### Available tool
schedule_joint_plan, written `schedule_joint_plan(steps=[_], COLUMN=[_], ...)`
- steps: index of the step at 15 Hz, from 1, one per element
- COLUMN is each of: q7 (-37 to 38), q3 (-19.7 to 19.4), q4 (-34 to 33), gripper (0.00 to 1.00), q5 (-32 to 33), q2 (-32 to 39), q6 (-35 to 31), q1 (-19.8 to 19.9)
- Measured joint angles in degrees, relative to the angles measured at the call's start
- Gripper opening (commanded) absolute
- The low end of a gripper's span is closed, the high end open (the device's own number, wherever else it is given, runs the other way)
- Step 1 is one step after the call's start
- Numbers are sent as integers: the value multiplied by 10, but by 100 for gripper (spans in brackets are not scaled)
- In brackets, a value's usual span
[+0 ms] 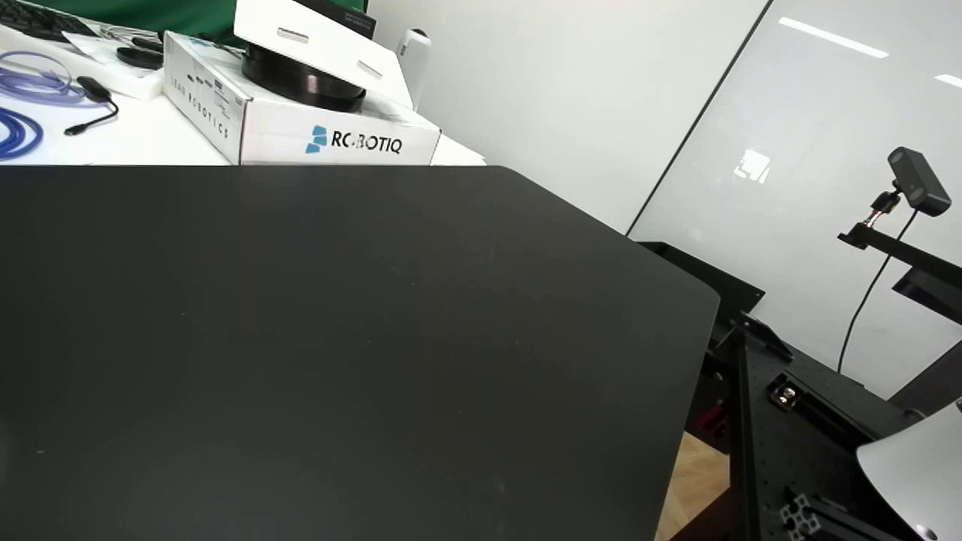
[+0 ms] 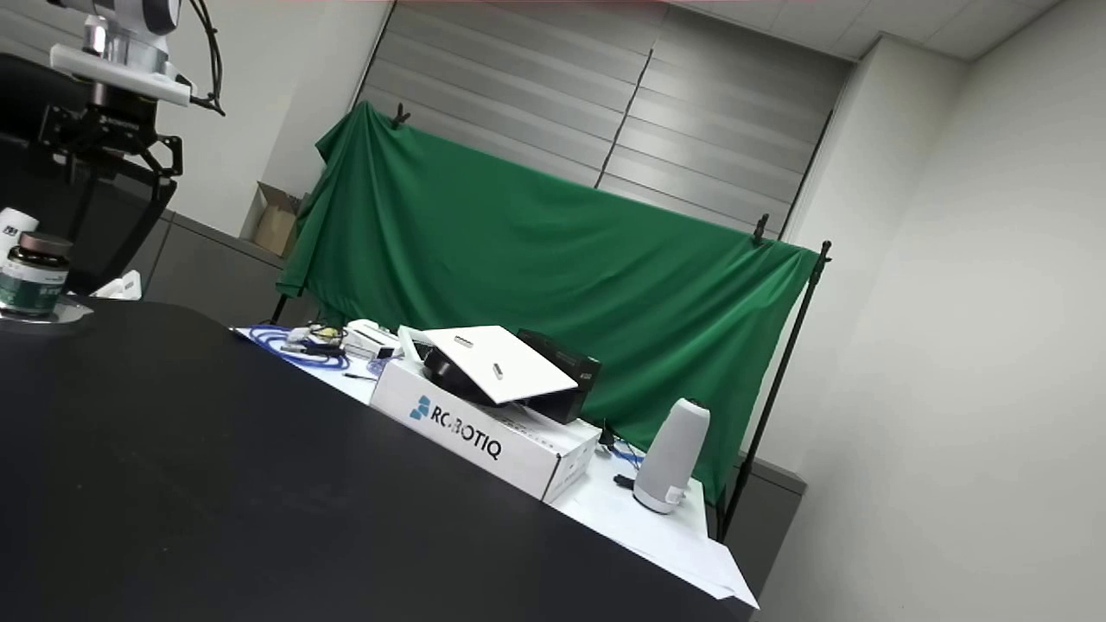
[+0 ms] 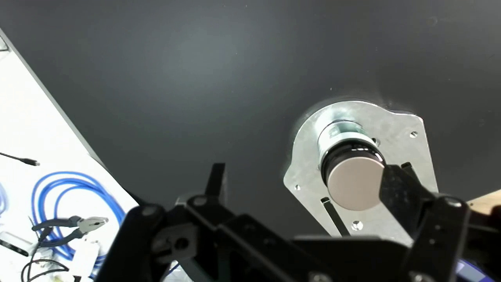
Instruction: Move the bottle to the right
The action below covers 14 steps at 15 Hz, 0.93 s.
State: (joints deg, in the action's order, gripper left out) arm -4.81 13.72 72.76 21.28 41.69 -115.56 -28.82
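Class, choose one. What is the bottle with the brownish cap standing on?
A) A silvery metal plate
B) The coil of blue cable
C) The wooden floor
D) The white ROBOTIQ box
A, because the wrist view shows the bottle with the silvery metal plate directly beneath it, spreading out beyond its base.

The hand [image 3: 303, 181] hangs beneath the wrist [image 2: 128, 53] — its two fingers [image 3: 401, 196] well apart
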Motion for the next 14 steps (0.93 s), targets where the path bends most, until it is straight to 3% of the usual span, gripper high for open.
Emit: schedule_joint_plan(steps=[8,14], q7=[-79,-87], q3=[-1,-1], q4=[-121,-140], gripper=[100,100], q5=[-13,-15], q2=[84,93], q6=[35,42], q1=[-23,-25])
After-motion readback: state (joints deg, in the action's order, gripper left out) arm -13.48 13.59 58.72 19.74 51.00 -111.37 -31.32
